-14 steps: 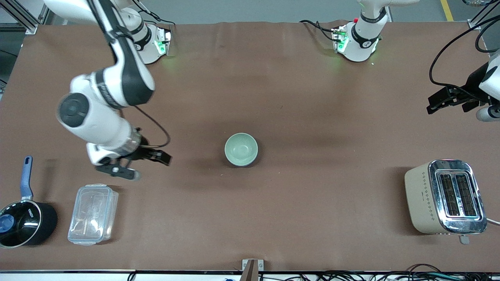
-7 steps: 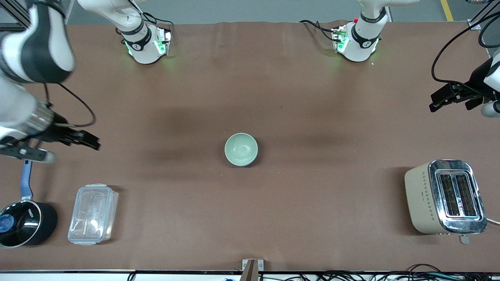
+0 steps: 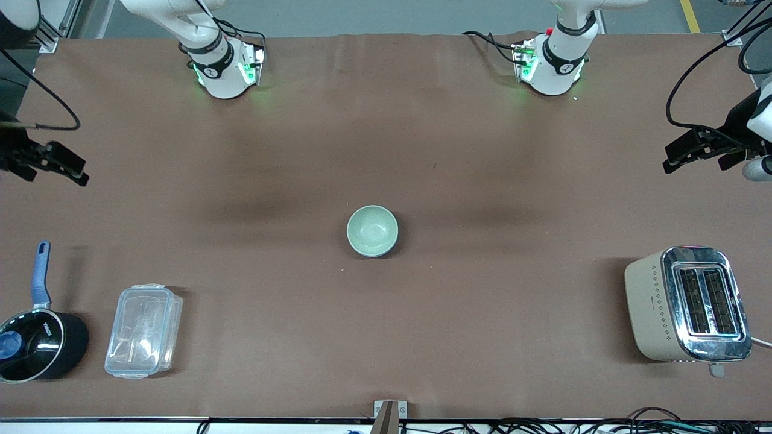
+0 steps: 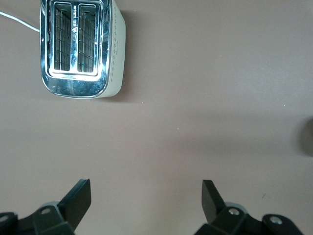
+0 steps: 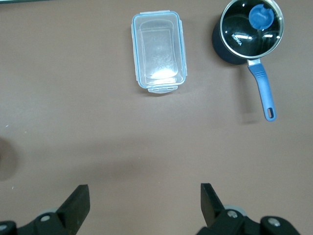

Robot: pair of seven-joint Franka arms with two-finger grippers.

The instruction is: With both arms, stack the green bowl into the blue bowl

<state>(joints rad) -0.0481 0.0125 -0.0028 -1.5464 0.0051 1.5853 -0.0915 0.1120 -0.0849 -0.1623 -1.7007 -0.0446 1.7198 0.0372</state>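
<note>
The pale green bowl (image 3: 372,229) sits in the middle of the table. A thin darker blue edge (image 3: 395,240) shows round it on the side toward the left arm's end; this looks like the blue bowl, with the green bowl nested inside it and hiding the rest. My right gripper (image 3: 77,170) is open and empty over the table's edge at the right arm's end; its jaws stand wide apart in the right wrist view (image 5: 145,198). My left gripper (image 3: 668,160) is open and empty over the left arm's end, jaws also wide apart (image 4: 146,196).
A beige and chrome toaster (image 3: 687,304) stands near the front at the left arm's end, also in the left wrist view (image 4: 80,46). A black saucepan with a blue handle (image 3: 36,343) and a clear lidded box (image 3: 143,330) stand near the front at the right arm's end.
My right arm has swung away from the middle of the table toward its own end, with its gripper empty. My left gripper has barely moved. The bowls have not moved.
</note>
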